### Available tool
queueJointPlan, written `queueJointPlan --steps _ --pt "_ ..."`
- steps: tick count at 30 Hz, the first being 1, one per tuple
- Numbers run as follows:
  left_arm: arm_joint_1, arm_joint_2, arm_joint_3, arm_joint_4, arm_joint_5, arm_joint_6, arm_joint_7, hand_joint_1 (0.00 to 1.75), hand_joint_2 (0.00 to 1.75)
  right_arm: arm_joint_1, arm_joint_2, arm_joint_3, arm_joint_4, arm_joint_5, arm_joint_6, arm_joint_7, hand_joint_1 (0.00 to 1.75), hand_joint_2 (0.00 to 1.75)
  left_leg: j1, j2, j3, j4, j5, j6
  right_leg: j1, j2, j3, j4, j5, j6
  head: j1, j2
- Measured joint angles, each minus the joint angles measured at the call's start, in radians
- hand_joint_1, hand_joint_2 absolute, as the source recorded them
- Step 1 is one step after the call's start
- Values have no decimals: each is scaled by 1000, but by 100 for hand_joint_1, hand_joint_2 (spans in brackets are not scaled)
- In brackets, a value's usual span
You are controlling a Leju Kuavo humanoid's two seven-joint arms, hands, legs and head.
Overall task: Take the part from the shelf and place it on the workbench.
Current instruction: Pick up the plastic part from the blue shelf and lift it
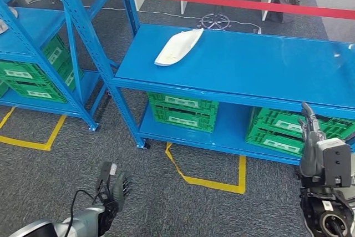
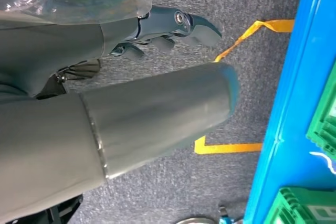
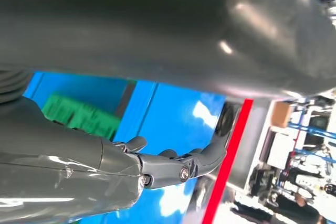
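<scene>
Head view: white part [image 1: 179, 46] on blue shelf [image 1: 259, 65], green crates [image 1: 183, 111] below.

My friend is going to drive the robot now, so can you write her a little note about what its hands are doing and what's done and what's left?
Left hand: low over the grey carpet, holding nothing, fingers apart.
Right hand: raised in front of the blue shelf, fingers stretched out, holding nothing.
White part: lying flat on top of the shelf, near its left end, no hand touching it.
Green crates sit on the lower shelf underneath.
Done: nothing yet, the part still lies on the shelf.
Left: taking the part from the shelf and placing it on the workbench.
</scene>
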Motion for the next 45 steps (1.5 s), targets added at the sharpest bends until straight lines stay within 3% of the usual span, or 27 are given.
queueJointPlan --steps 3,7,18,27,45 --pt "16 22 0 0 24 -19 -23 0 0 -28 -15 0 -20 89 17 63 0 0 0 0 0 0 0 0 0 0 0 0 0 0 0 0" --pt "35 46 1 0 33 -27 -31 0 0 -63 -35 -10 -44 113 29 87 0 0 0 0 0 0 0 0 0 0 0 0 0 0 0 0" --pt "48 61 2 0 47 -21 -37 0 0 -74 -46 -21 -64 142 45 64 0 0 0 0 0 0 0 0 0 0 0 0 0 0 0 0" --pt "66 59 9 0 57 -30 -69 0 0 -97 -54 -62 -79 160 132 62 0 0 0 0 0 0 0 0 0 0 0 0 0 0 0 0" --pt "65 58 12 0 52 -33 -49 0 0 -86 -54 -65 -79 165 137 56 0 0 -1 0 0 3 -2 2 -2 0 0 -1 0 0 0 0"
